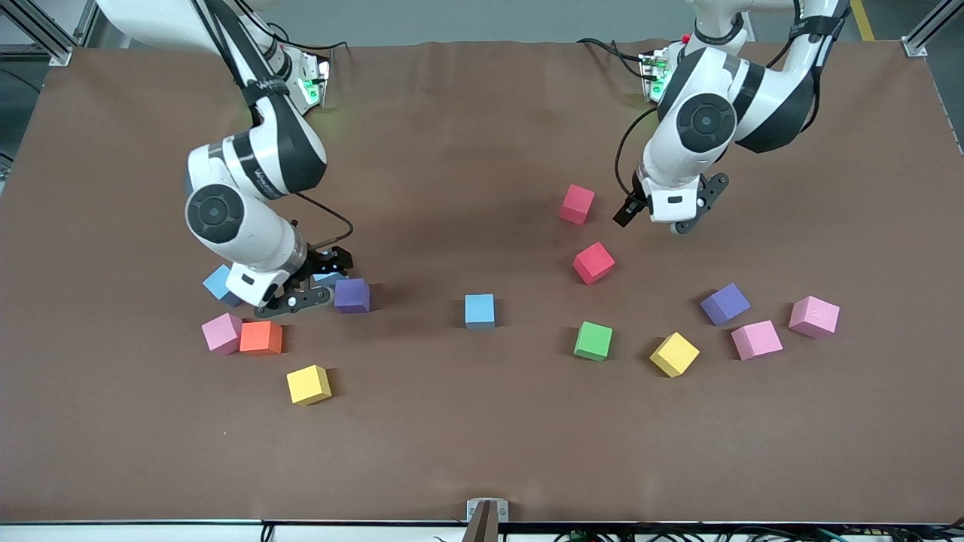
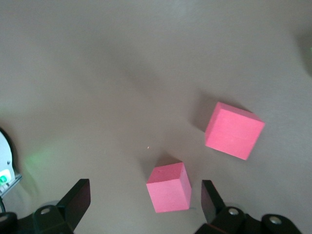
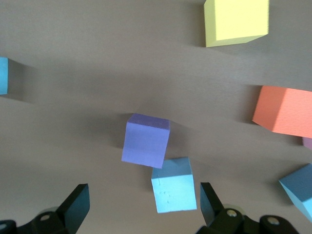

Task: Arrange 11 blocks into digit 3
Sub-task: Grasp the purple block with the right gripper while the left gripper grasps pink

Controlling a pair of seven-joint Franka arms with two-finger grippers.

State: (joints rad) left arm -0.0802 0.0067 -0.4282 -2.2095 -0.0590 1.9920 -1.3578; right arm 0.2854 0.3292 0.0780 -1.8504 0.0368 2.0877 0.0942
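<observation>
The blocks lie scattered singly over the brown table (image 1: 482, 452), and no digit 3 shows. My right gripper (image 1: 320, 280) (image 3: 145, 202) is open and high over a light blue block (image 3: 173, 184) (image 1: 329, 278), which sits close to one finger. A purple block (image 1: 352, 295) (image 3: 146, 140) lies right beside it. My left gripper (image 1: 631, 211) (image 2: 145, 202) hangs open over a red block (image 1: 577, 204) (image 2: 169, 187), which shows between its fingers. A second red block (image 1: 594, 263) (image 2: 234, 130) lies nearer to the front camera.
Near the right gripper lie another light blue block (image 1: 218, 284), a pink (image 1: 222, 333), an orange (image 1: 261, 338) and a yellow (image 1: 309, 385). Mid-table sits a light blue block (image 1: 480, 311). Toward the left arm's end lie green (image 1: 593, 341), yellow (image 1: 674, 354), purple (image 1: 725, 303) and two pink blocks (image 1: 757, 339).
</observation>
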